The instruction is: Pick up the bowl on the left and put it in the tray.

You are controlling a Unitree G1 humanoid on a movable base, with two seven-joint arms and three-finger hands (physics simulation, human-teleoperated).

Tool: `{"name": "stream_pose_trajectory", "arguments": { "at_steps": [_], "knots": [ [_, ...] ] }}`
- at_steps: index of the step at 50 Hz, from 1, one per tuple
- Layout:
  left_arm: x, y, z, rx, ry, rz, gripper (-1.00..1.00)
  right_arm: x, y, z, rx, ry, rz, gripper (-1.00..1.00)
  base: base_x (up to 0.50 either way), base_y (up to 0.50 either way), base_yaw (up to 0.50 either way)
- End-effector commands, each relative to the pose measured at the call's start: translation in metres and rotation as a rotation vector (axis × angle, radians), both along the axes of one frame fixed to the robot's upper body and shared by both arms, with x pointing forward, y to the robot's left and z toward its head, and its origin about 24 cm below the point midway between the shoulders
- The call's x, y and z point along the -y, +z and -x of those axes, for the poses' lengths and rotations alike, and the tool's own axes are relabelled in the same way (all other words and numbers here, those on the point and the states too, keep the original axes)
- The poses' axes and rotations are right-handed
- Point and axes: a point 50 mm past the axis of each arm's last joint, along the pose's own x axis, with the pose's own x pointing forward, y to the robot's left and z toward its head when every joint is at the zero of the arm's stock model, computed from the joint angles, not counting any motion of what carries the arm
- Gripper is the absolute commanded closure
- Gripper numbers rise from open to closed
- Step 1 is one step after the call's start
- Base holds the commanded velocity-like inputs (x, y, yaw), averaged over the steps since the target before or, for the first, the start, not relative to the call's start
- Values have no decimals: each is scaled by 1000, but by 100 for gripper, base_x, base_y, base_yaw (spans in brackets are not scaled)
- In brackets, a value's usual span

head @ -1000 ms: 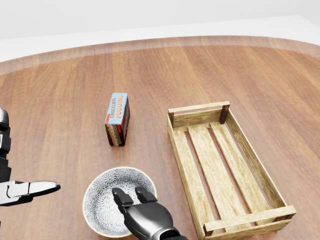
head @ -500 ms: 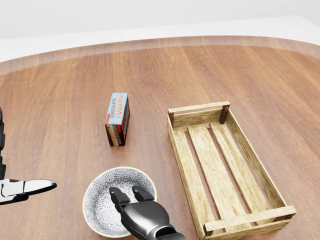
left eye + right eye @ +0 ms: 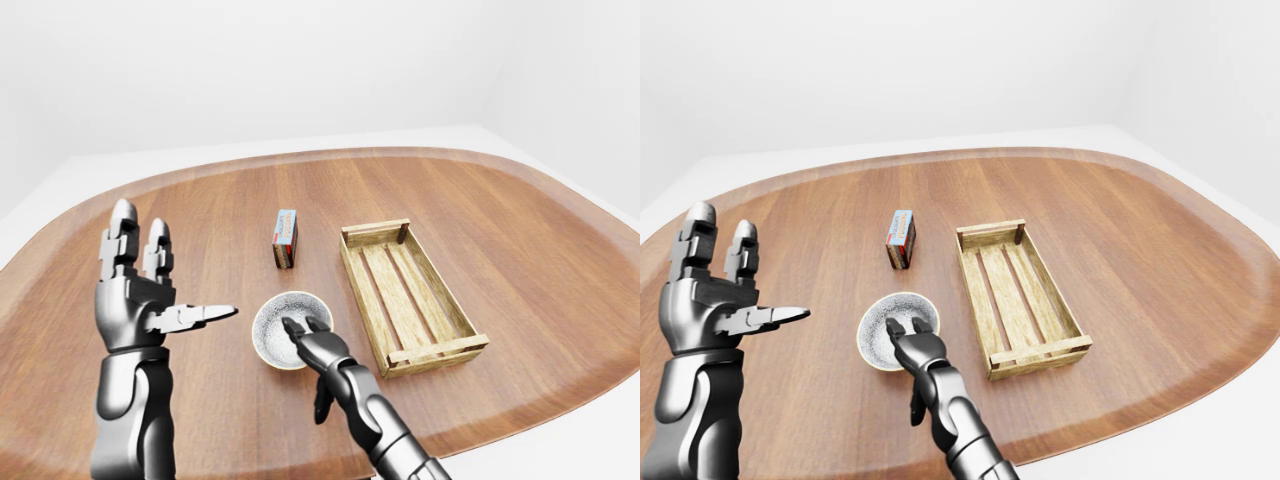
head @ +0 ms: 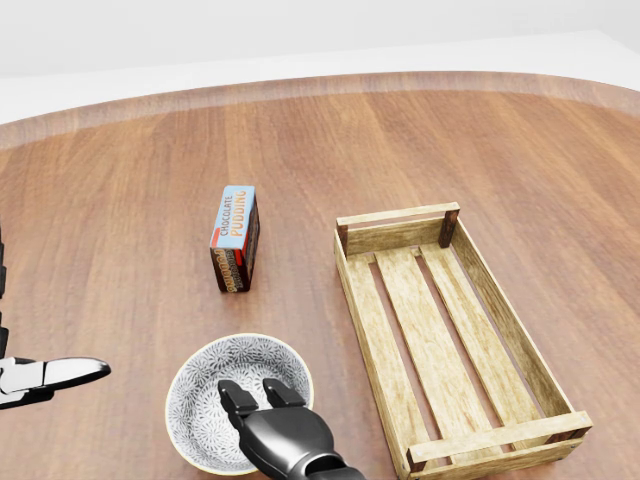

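**A:** Where is the bowl?

**B:** In the head view it sits on the table, left of the tray's lower end and apart from its wall. The right hand reaches over the rim on the side nearer the tray. Two fingertips are inside and the thumb hangs clear, so the hand is spread and grips nothing.

**A:** How will it handle?

**B:** My guess is stiff, glazed, slick and breakable. Pinch the rim, with fingers inside and thumb on the outer wall.

**A:** And the left hand?

**B:** It is raised and splayed, empty, and farther left of the tray than the bowl.

**A:** What has changed from a second ago?

**B:** The right hand has slid toward the view's bottom edge, so its fingertips reach less far into the bowl. The left thumb has drifted left. The bowl, pudding box and tray have not moved.
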Motion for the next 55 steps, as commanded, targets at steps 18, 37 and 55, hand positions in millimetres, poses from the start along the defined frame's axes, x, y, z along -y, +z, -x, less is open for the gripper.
{"name": "stream_pose_trajectory", "arguments": {
  "at_steps": [18,37,55],
  "knots": [
    [11,-17,-2,-75,-18,-5,-100,-7,-25,4,-81,-11,24,-100,0,0,0],
    [10,-16,-1,-73,-13,-3,-100,-10,-37,8,-117,-20,36,-100,0,0,0],
    [10,-19,-3,-89,-15,-5,-100,-9,-45,16,-136,-20,51,100,0,0,0]
  ]
}}
